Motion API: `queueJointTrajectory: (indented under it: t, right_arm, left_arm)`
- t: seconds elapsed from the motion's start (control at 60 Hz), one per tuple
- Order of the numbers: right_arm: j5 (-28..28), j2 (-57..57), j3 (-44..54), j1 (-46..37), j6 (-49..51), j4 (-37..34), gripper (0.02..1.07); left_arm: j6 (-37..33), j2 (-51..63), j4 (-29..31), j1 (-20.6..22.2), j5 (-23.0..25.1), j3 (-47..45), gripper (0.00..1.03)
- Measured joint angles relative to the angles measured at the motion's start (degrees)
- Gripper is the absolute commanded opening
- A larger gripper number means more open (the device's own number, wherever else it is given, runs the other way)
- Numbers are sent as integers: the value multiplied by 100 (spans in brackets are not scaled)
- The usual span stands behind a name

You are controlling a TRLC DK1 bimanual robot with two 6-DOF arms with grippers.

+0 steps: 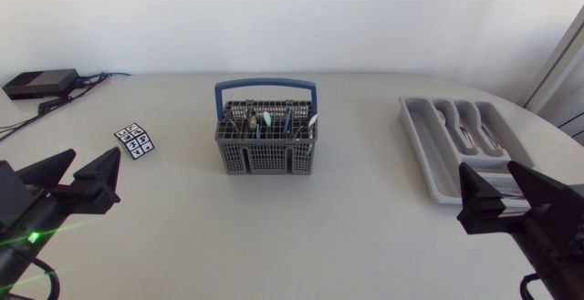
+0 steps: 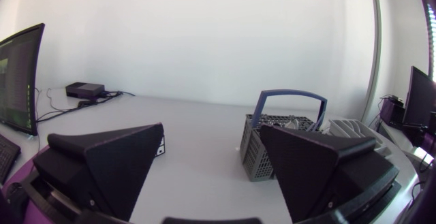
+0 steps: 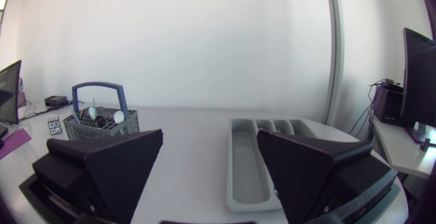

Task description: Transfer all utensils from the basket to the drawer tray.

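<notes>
Head view has the basket [image 1: 266, 145] sitting about mid-table [image 1: 301, 236], grey mesh with a blue hoop handle [image 1: 265, 87] arching over it. The utensils [image 1: 267, 118] stand upright inside it, ends poking just above the rim. The drawer tray [image 1: 429, 140] lies off to the robot's right, well apart from the basket. There are a few metal pieces in its slots already.

Handling-wise, the cutlery looks like stiff, light, fairly slick stuff, nothing fragile. Best guess is to pinch one piece by the end that sticks up, coming straight down beside the handle and not under it. The pieces are packed close, so a neighbour could ride up with it. The mesh basket looks light too and might shift if a finger bumps it.

Pose: both arms are held well up at the near corners, pointing across the table. The left gripper [image 1: 91, 160] has its wedges spread wide with nothing between them, and the basket is far ahead of it. A small marker card [image 1: 136, 140] lies between the two. The right gripper [image 1: 488, 172] is likewise spread and empty, just at the tray's near end; its wrist view shows the tray ahead of the fingers.
</notes>
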State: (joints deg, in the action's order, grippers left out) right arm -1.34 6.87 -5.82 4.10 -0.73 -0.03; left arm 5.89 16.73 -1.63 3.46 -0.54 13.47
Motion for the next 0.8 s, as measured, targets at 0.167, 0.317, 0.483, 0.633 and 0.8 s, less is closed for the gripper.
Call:
queueJointTrajectory:
  t: [0.167, 0.317, 0.483, 0.633, 0.8]
  right_arm:
    - [-4, 970, -509, 201, 76, -15, 102]
    - [-24, 1469, -824, 518, 76, -48, 102]
    - [-46, 2159, -1272, 885, 70, -323, 102]
    - [-50, 2907, -1825, 1196, 50, -852, 102]
    - [-48, 3674, -2358, 1517, 59, -1311, 102]
  left_arm:
    - [37, 1036, -15, 238, -105, 586, 97]
    - [33, 1805, 319, 737, -400, 1102, 96]
    - [-170, 2809, 876, 1099, -450, 1864, 96]
    - [-942, 3757, 1198, 1327, -450, 2549, 96]
    - [-1414, 4721, 1510, 1513, -85, 3132, 96]
